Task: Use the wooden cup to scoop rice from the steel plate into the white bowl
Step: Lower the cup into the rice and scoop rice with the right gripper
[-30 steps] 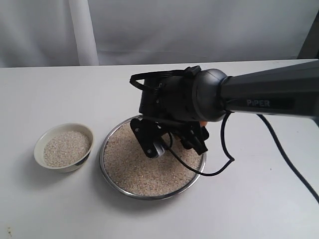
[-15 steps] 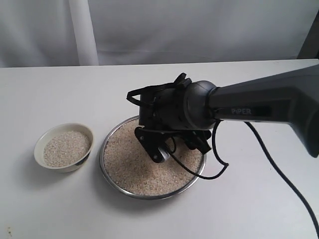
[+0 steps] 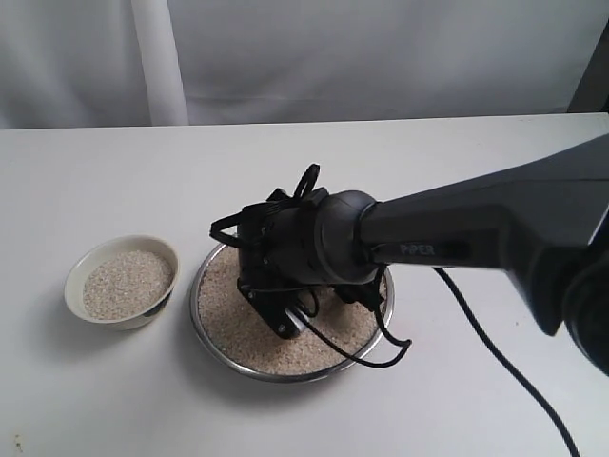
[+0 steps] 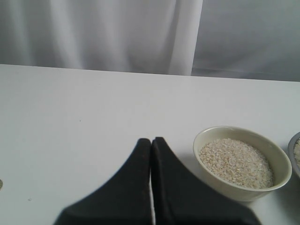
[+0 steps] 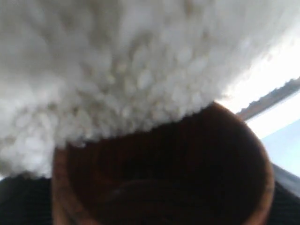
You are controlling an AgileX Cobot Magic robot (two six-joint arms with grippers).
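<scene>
Right end effector [image 3: 293, 319]: clamped on the wooden cup [image 5: 159, 178]. Its dark fingers show at either side of the cup's body in the right wrist view. The cup is tipped, its mouth pressed against the rice [image 5: 117, 70]. Grains lie along the rim and the interior is dark.

In the exterior view this end effector sits low over the middle of the steel plate [image 3: 285, 377], and the wrist hides the cup.

Left end effector [image 4: 151, 159]: tips pressed together above the counter [image 4: 70, 117], near the white bowl [image 4: 281, 164].

The bowl holds rice. It stands on the counter just beside the plate, on its left in the exterior view, not touching it.
</scene>
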